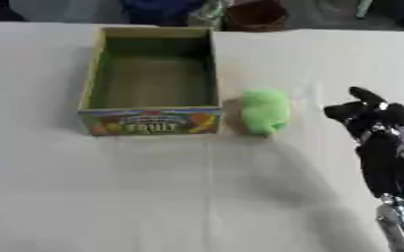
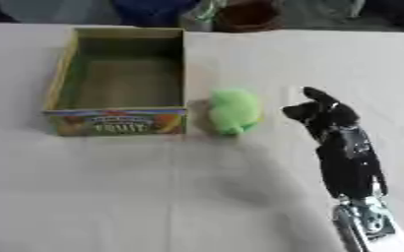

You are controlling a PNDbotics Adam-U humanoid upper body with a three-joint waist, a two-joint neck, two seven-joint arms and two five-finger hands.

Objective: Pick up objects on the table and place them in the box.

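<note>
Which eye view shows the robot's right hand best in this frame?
The right eye view: the right hand sits well inside the picture, with wrist and forearm visible, apart from the green object. In the left eye view the same hand is pushed against the right edge, its forearm partly cut off.

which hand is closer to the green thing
Right. The right hand is just right of the green thing, apart from it, fingers curled and holding nothing. The left hand shows in neither view.
</note>
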